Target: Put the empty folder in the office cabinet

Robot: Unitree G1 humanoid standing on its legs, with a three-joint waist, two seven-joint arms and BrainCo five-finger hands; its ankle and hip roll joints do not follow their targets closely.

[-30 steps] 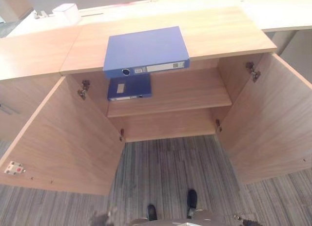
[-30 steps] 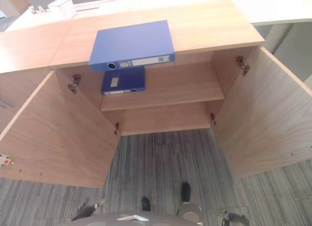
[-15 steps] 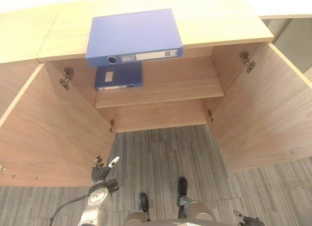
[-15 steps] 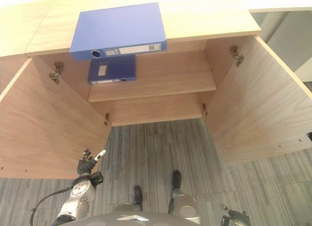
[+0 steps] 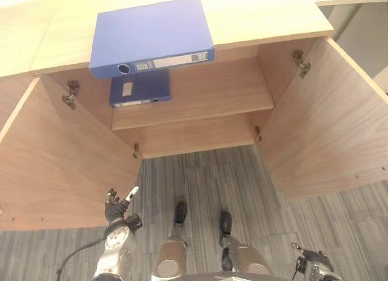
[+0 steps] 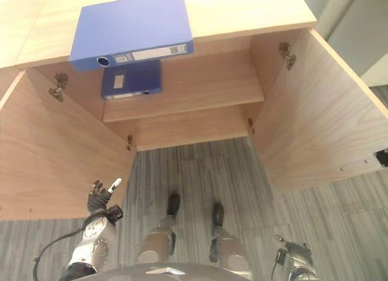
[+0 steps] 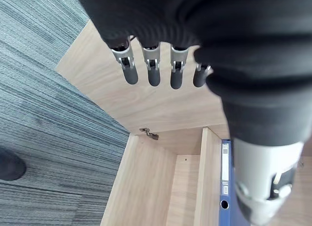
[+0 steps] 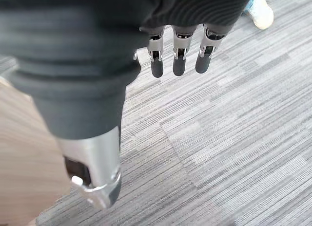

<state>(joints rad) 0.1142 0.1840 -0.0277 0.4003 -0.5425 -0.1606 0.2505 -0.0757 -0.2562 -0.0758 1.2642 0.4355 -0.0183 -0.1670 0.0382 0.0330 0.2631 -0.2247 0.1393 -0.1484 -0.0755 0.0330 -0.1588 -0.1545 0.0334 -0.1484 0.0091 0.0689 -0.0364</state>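
A folder point(image 5: 150, 34) lies flat on top of the cabinet point(image 5: 260, 17), toward its left side, its spine at the front edge and just overhanging the opening. Directly below it, a second folder point(image 5: 140, 88) lies flat on the left end of the shelf point(image 5: 212, 96) inside. Both doors stand open: the left door point(image 5: 60, 166) swings out to the left, the right door point(image 5: 321, 123) to the right. The floor point(image 5: 200, 184) lies between them. The left hand point(image 5: 115, 206) hangs low in front of the left door, touching nothing; the right hand point(image 6: 291, 252) hangs low at the right, over the floor.
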